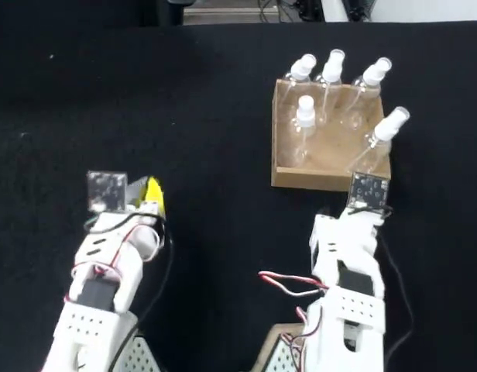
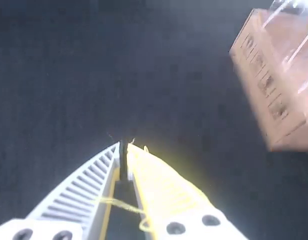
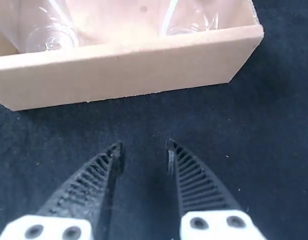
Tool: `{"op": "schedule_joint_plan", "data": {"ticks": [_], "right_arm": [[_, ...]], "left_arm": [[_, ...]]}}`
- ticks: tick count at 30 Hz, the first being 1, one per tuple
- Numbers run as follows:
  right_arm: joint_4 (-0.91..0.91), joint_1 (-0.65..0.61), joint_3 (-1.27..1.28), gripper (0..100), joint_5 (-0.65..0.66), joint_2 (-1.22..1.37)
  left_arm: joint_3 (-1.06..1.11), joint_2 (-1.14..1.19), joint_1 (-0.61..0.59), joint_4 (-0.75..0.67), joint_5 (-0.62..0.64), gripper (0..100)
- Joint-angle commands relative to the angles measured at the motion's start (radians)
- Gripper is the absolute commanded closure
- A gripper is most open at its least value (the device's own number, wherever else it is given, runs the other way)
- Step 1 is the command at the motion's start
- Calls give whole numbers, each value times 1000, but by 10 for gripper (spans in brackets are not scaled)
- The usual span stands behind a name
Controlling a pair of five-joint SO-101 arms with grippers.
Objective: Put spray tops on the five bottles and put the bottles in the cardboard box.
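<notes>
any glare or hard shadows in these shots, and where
High view: white spray tops look brightest against the black cloth table, which shows no distinct shadows. Right wrist view: highlights glint on a clear plastic bottle inside the brown cardboard box. Left wrist view: bright streaks cross the bottles.

Soft, even room light; the black counter point(image 1: 184, 101) swallows it and shows barely a shadow, the clear bottles point(image 1: 304, 128) glint white, the cardboard box point(image 3: 129, 65) glows pale.

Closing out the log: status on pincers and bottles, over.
Left pincer shut, empty. Right pincer open, empty, facing the cardboard box front wall. Five bottles in the box, spray tops on.
</notes>
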Motion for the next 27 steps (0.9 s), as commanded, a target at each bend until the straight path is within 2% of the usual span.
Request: {"op": "schedule_joint_plan", "data": {"ticks": [1,5,8,12,16,22,27], "right_arm": [[5,11,2,894,0,-25],[5,11,2,894,0,-27],[5,11,4,894,0,-28],[6,6,4,894,0,-28],[6,2,5,894,0,-35],[6,2,15,895,0,-168],[6,3,15,895,0,-245]], "left_arm": [[31,-224,-2,58,-12,970],[25,-325,-4,140,-12,970],[25,-311,-41,222,-97,970],[25,-313,-165,417,-216,970],[25,-313,-306,606,-281,970],[25,-313,-460,787,-292,970],[25,-313,-510,945,-292,970]]}}
